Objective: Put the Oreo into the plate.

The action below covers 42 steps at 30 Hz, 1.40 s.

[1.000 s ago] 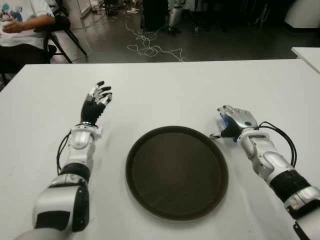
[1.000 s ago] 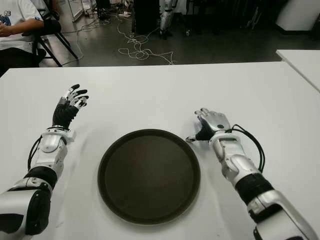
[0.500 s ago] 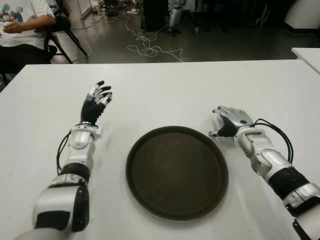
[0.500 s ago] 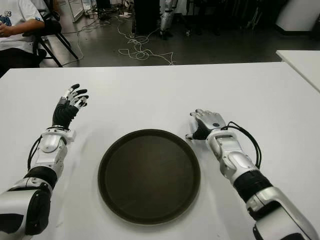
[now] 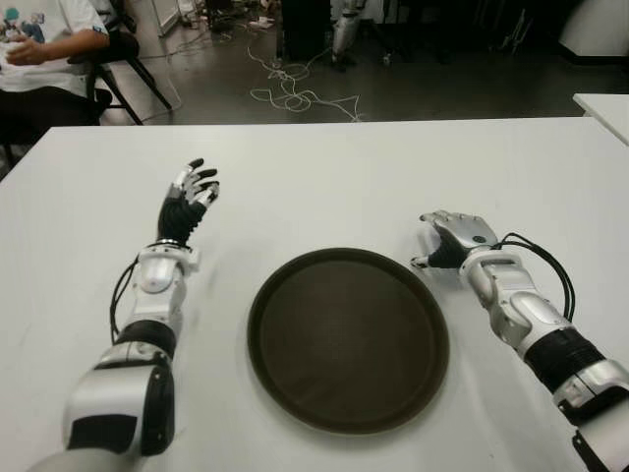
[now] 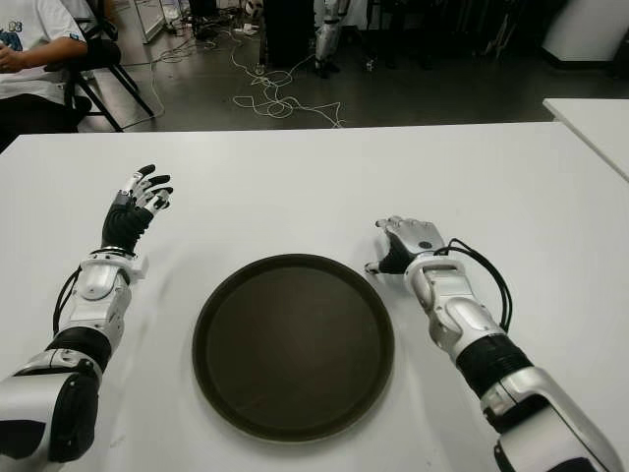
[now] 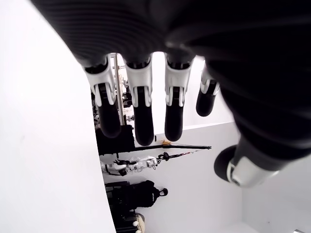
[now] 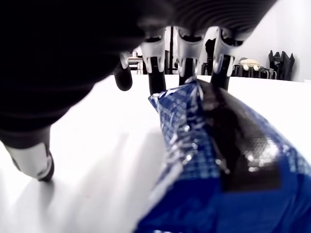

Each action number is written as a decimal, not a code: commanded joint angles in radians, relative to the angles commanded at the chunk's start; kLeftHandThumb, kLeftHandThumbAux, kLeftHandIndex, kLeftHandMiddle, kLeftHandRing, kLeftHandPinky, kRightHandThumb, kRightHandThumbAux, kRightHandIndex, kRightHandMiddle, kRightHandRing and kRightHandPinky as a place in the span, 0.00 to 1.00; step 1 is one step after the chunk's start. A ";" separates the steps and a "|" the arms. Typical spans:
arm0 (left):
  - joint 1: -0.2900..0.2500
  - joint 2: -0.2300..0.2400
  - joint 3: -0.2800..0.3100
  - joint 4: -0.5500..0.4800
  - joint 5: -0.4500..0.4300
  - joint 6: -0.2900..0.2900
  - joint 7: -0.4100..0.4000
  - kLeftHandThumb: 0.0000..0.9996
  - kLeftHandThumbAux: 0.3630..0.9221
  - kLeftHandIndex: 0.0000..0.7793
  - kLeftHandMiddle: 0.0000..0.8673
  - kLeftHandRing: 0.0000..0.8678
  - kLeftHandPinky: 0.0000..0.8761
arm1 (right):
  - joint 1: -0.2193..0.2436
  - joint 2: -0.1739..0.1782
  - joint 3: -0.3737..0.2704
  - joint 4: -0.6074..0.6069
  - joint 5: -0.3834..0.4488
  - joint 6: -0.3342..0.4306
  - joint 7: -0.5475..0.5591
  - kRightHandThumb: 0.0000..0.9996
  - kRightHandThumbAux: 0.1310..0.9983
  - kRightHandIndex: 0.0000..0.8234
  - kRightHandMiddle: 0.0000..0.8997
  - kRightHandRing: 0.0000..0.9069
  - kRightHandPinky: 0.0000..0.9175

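Observation:
The Oreo [image 8: 218,160] is a blue foil packet lying on the white table [image 5: 324,187], seen only in the right wrist view, under my right hand. My right hand [image 5: 447,241] is palm down over it just right of the plate's far rim, its fingers [image 8: 182,53] reaching across the packet's top and the thumb [image 8: 34,160] held apart on the plate side. In the eye views the hand hides the packet. The round dark plate [image 5: 349,339] sits at the table's front centre with nothing in it. My left hand [image 5: 189,197] shows left of the plate, fingers spread, holding nothing.
A seated person [image 5: 39,49] is at the far left beyond the table. Cables [image 5: 295,88] lie on the floor behind it. The corner of another white table [image 5: 604,103] shows at the right.
My right hand has shifted slightly forward and toward the plate, settling lower over the packet; the blue edge seen beneath it a second ago is now covered. The left hand has not moved.

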<state>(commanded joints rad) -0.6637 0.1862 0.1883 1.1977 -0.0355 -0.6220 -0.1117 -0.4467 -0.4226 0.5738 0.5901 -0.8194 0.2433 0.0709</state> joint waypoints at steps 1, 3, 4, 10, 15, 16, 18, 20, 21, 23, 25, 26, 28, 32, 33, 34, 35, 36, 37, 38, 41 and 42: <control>0.000 0.000 0.001 0.000 -0.002 0.001 -0.002 0.38 0.43 0.15 0.25 0.24 0.24 | 0.000 0.001 -0.001 0.000 0.001 0.001 0.002 0.22 0.70 0.16 0.14 0.18 0.26; 0.000 0.000 0.002 0.000 -0.004 0.002 -0.004 0.37 0.42 0.15 0.25 0.23 0.23 | -0.001 0.002 -0.002 -0.001 0.002 0.002 0.006 0.22 0.70 0.15 0.12 0.16 0.25; 0.000 0.000 0.003 0.001 -0.004 0.002 -0.005 0.37 0.42 0.15 0.25 0.23 0.23 | -0.001 0.002 -0.002 -0.001 0.002 0.002 0.007 0.22 0.70 0.15 0.12 0.16 0.25; 0.000 0.001 0.002 0.003 -0.001 0.001 -0.001 0.36 0.42 0.15 0.25 0.23 0.24 | -0.001 0.002 -0.003 0.001 0.001 -0.004 0.001 0.23 0.70 0.17 0.15 0.19 0.29; 0.002 0.002 0.000 0.000 0.002 -0.004 0.000 0.36 0.43 0.15 0.25 0.23 0.24 | -0.002 0.001 -0.003 0.002 0.003 -0.012 0.003 0.23 0.69 0.16 0.13 0.17 0.25; 0.003 0.002 0.000 0.000 0.002 -0.005 -0.001 0.36 0.43 0.15 0.25 0.23 0.24 | -0.003 0.001 -0.003 0.003 0.003 -0.011 0.004 0.23 0.69 0.15 0.13 0.16 0.24; 0.003 0.001 0.000 -0.001 0.002 -0.005 -0.002 0.36 0.43 0.15 0.25 0.23 0.24 | -0.004 0.001 -0.003 0.004 0.003 -0.010 0.006 0.23 0.69 0.15 0.12 0.15 0.24; 0.003 0.002 0.001 0.000 0.001 -0.003 -0.004 0.36 0.43 0.15 0.25 0.24 0.24 | -0.004 0.004 -0.005 0.007 0.004 -0.007 0.002 0.23 0.69 0.15 0.12 0.15 0.25; 0.002 0.003 0.000 0.001 0.002 -0.001 -0.003 0.35 0.43 0.15 0.25 0.24 0.24 | -0.004 0.008 -0.011 0.010 0.006 0.000 -0.008 0.23 0.69 0.15 0.12 0.15 0.25; 0.001 0.004 0.000 0.003 0.002 0.001 -0.001 0.36 0.43 0.15 0.26 0.24 0.23 | -0.002 0.017 -0.032 0.013 0.013 0.015 -0.041 0.19 0.68 0.15 0.14 0.18 0.28; 0.001 0.003 0.001 0.004 0.001 0.001 -0.004 0.36 0.43 0.16 0.26 0.24 0.22 | 0.003 0.022 -0.050 0.009 0.016 0.025 -0.075 0.15 0.66 0.14 0.14 0.21 0.31; 0.002 0.003 0.002 0.004 0.000 -0.001 -0.006 0.36 0.43 0.16 0.26 0.23 0.22 | 0.006 0.026 -0.060 0.007 0.016 0.028 -0.102 0.14 0.66 0.13 0.14 0.21 0.31; 0.003 0.003 0.002 0.004 0.000 -0.005 -0.006 0.36 0.44 0.16 0.25 0.23 0.21 | 0.012 0.033 -0.076 0.009 0.015 0.032 -0.150 0.13 0.65 0.12 0.14 0.22 0.32; 0.004 0.004 0.000 0.004 0.004 -0.011 0.000 0.36 0.44 0.15 0.25 0.22 0.21 | 0.016 0.044 -0.102 0.020 0.016 0.028 -0.236 0.10 0.65 0.10 0.15 0.23 0.34; 0.004 0.004 0.000 0.004 0.005 -0.012 0.001 0.36 0.44 0.15 0.25 0.22 0.21 | 0.016 0.046 -0.107 0.023 0.018 0.026 -0.252 0.09 0.65 0.10 0.15 0.23 0.34; 0.004 0.004 -0.001 0.004 0.007 -0.013 0.002 0.36 0.44 0.15 0.25 0.22 0.21 | 0.017 0.048 -0.114 0.025 0.020 0.022 -0.273 0.09 0.65 0.10 0.15 0.23 0.34; 0.004 0.004 -0.002 0.004 0.008 -0.013 0.003 0.36 0.44 0.15 0.25 0.23 0.21 | 0.017 0.049 -0.119 0.027 0.021 0.020 -0.287 0.09 0.66 0.09 0.15 0.23 0.34; 0.004 0.004 -0.002 0.005 0.008 -0.013 0.003 0.35 0.44 0.15 0.25 0.23 0.22 | 0.016 0.050 -0.122 0.029 0.021 0.017 -0.296 0.09 0.67 0.09 0.15 0.23 0.34; 0.004 0.005 -0.002 0.005 0.009 -0.011 0.004 0.35 0.44 0.15 0.25 0.23 0.22 | 0.018 0.051 -0.130 0.028 0.023 0.013 -0.315 0.09 0.67 0.09 0.15 0.23 0.34; 0.004 0.005 -0.003 0.005 0.010 -0.010 0.005 0.35 0.44 0.16 0.25 0.23 0.23 | 0.018 0.051 -0.136 0.027 0.025 0.009 -0.327 0.08 0.68 0.09 0.15 0.23 0.34; 0.003 0.005 -0.004 0.005 0.012 -0.008 0.006 0.35 0.44 0.16 0.26 0.24 0.24 | 0.022 0.053 -0.154 0.025 0.031 -0.001 -0.363 0.07 0.69 0.08 0.15 0.23 0.34; 0.003 0.005 -0.004 0.005 0.012 -0.007 0.006 0.36 0.44 0.16 0.26 0.24 0.24 | 0.026 0.053 -0.165 0.016 0.037 -0.004 -0.376 0.07 0.69 0.08 0.16 0.24 0.34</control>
<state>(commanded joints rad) -0.6604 0.1909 0.1847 1.2031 -0.0240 -0.6294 -0.1061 -0.4208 -0.3699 0.4088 0.6059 -0.7828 0.2391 -0.3049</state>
